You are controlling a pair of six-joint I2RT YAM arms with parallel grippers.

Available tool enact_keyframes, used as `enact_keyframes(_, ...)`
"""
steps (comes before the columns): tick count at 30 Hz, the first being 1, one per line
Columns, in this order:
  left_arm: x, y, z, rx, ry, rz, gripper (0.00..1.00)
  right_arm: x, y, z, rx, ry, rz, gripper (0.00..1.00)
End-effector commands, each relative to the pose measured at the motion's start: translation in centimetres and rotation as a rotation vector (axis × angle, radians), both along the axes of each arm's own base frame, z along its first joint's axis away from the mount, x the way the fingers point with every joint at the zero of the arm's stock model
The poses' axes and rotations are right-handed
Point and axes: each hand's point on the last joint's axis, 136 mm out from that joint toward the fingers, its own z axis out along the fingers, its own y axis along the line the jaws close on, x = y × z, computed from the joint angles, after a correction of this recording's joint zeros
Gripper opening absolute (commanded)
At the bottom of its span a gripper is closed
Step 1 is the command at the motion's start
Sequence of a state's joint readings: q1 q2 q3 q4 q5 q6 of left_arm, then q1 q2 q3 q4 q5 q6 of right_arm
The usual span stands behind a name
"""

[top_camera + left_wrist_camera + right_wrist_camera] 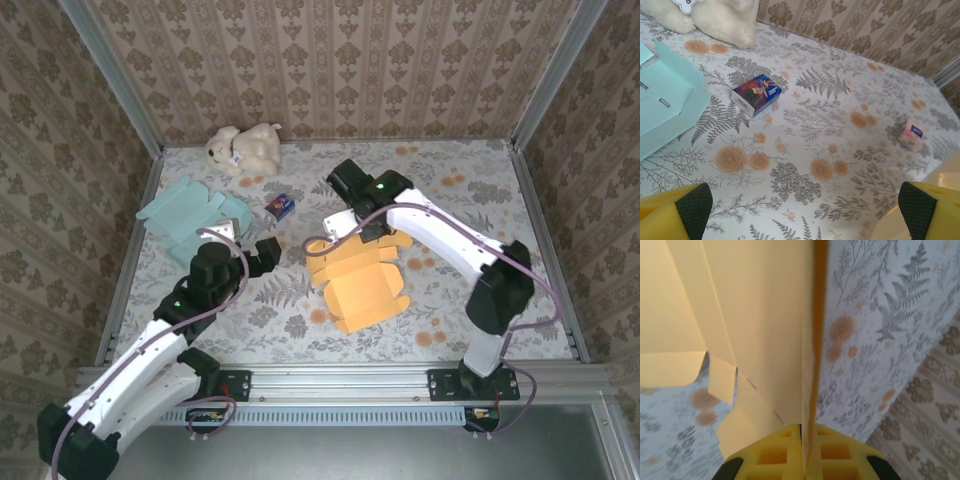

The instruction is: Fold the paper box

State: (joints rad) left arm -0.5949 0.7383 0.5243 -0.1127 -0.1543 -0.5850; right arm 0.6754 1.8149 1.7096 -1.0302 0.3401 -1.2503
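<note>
Left gripper [262, 256]: from above, jaws spread wide and empty, just left of the box.
Paper box [365, 285]: orange, partly folded, mid-table between the arms.
Right gripper [345, 222]: at the middle of the box's far side, closed on its edge.
Teal carton [185, 210]: flat, far left.
Plush toy [243, 148]: against the back wall.
Blue pack [281, 205]: between carton and box.
Left fingers [690, 207]: left wrist view, far apart over the patterned table; the pack lies ahead, a pink packet [912, 136] to the right.
Right fingers [765, 455]: right wrist view, pinched tight on an orange panel seen edge-on.
</note>
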Motion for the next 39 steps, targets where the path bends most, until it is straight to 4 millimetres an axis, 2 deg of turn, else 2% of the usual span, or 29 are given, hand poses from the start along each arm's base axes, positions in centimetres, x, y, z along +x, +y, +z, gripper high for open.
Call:
enact_keyframes(1,1.3,-0.1,0.0,0.050,-0.062,0.009,1.00,2.9,1.8,-1.2,0.017,-0.015,0.048,0.00)
enact_keyframes(7,2.2,1.3,-1.0,0.049,-0.094,0.095,1.00,3.9,3.1,-4.7,0.075,0.146,0.048,0.11)
enact_keyframes(10,2.5,2.1,-1.4,0.054,-0.101,0.136,1.00,4.2,3.2,-5.6,0.106,0.205,0.030,0.22)
enact_keyframes(12,2.7,2.4,-1.7,0.058,-0.102,0.156,1.00,4.5,3.2,-5.8,0.141,0.232,0.010,0.29)
enact_keyframes(19,3.3,2.5,-1.9,0.067,-0.107,0.175,1.00,5.3,3.4,-5.3,0.277,0.298,-0.021,0.43)
enact_keyframes(26,4.0,1.7,-2.1,0.089,-0.093,0.149,1.00,6.5,2.0,-7.1,0.277,0.390,-0.065,0.49)
enact_keyframes(29,4.3,1.5,-2.3,0.100,-0.087,0.143,1.00,7.4,2.1,-8.1,0.297,0.418,-0.082,0.52)
enact_keyframes(34,4.7,1.3,-2.8,0.119,-0.084,0.136,1.00,8.6,2.1,-10.3,0.309,0.447,-0.097,0.53)
enact_keyframes(39,5.0,0.8,-3.3,0.138,-0.070,0.118,1.00,9.0,2.4,-11.3,0.345,0.481,-0.100,0.52)
